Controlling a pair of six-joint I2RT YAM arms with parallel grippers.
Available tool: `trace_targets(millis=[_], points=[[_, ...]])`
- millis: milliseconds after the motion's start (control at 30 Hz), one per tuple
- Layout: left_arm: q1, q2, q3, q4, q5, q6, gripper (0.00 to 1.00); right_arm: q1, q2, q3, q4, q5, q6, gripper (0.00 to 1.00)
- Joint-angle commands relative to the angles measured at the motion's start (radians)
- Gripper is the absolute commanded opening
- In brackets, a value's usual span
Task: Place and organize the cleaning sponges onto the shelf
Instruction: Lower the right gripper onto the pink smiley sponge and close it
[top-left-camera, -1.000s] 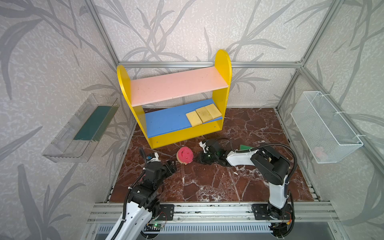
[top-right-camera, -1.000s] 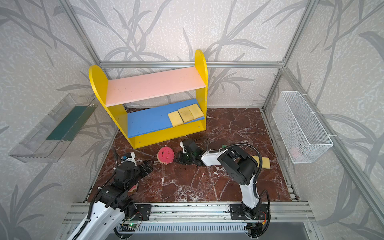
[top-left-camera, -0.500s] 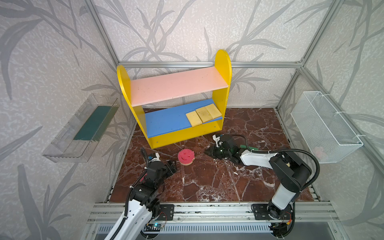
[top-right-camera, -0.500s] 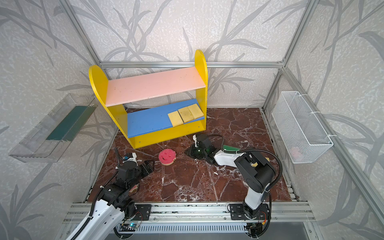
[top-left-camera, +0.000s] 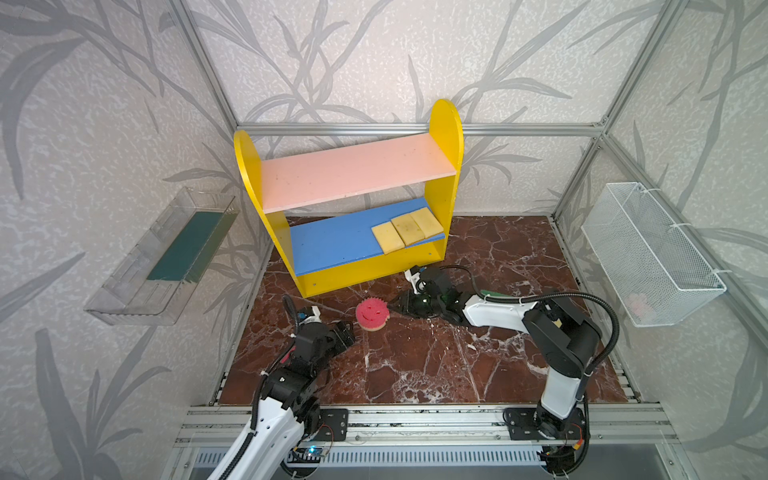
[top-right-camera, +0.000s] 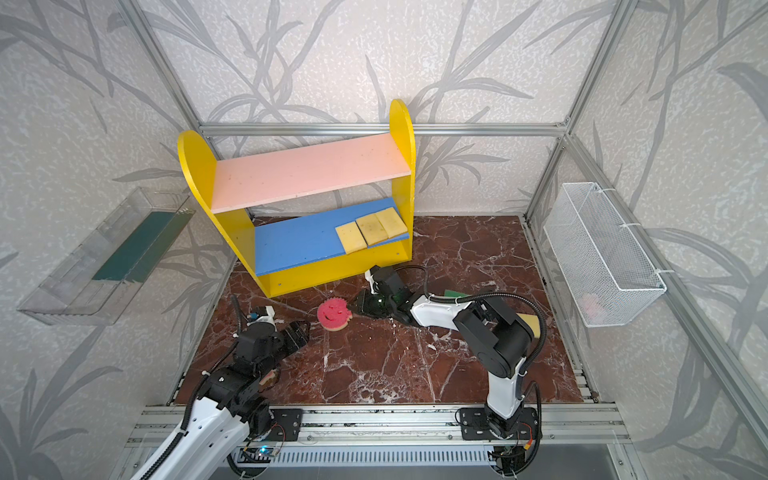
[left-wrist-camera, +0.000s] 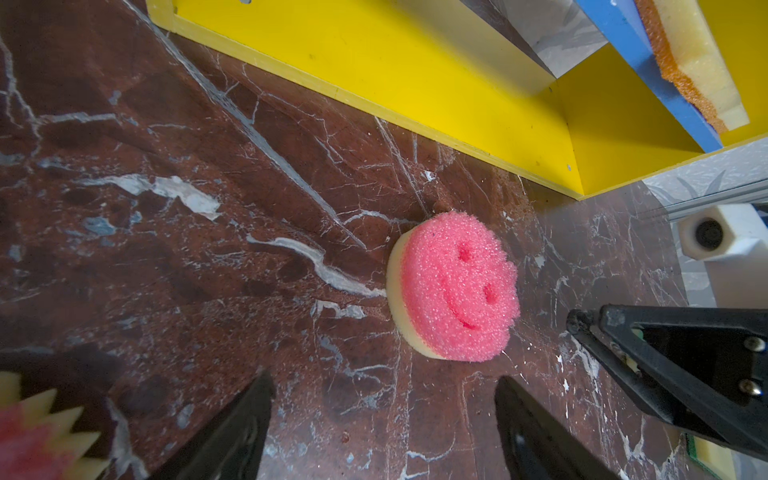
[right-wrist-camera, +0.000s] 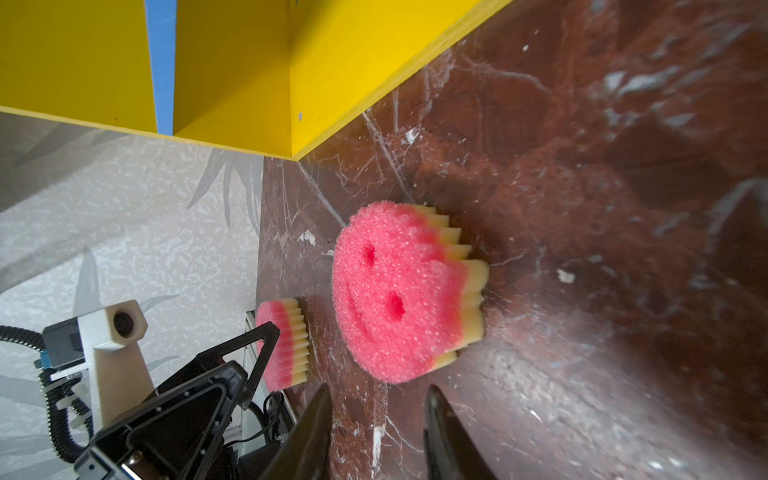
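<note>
In both top views a round pink smiley sponge (top-left-camera: 372, 316) (top-right-camera: 333, 314) of coarse foam lies on the veined marble bench (top-left-camera: 415, 365), just in front of the shelf (top-left-camera: 349, 274), whose blue board carries three pale yellow rectangular sponges (top-left-camera: 407, 230).

Left wrist view: the left claw (left-wrist-camera: 382, 424) stands wide apart, empty, near the smiley sponge (left-wrist-camera: 455, 286).

Right wrist view: the right claw (right-wrist-camera: 376, 419), partly apart, holds nothing; a second pink sponge (right-wrist-camera: 282, 343) with ridged cream edge lies beyond.

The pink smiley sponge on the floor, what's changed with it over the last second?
The pink smiley sponge went from tilted to lying face up. The right gripper backed off, then returned beside it, jaws parted. The left gripper and shelf stayed put.
</note>
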Motion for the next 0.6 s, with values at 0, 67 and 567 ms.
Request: trace_targets(millis=[0,67,567], points=[[0.005,-0.008,-0.008,-0.002,-0.008,-0.004,0.85,0.014,0.051,0.056,-0.070,-0.019,-0.027,0.38],[0.005,-0.007,-0.009,-0.001,-0.006,-0.004,0.86,0.018,0.075,0.082,-0.100,-0.016,-0.037,0.38],[0.006,0.002,-0.009,0.013,-0.005,-0.001,0.86,0.028,0.147,0.175,-0.220,0.038,-0.091,0.37]])
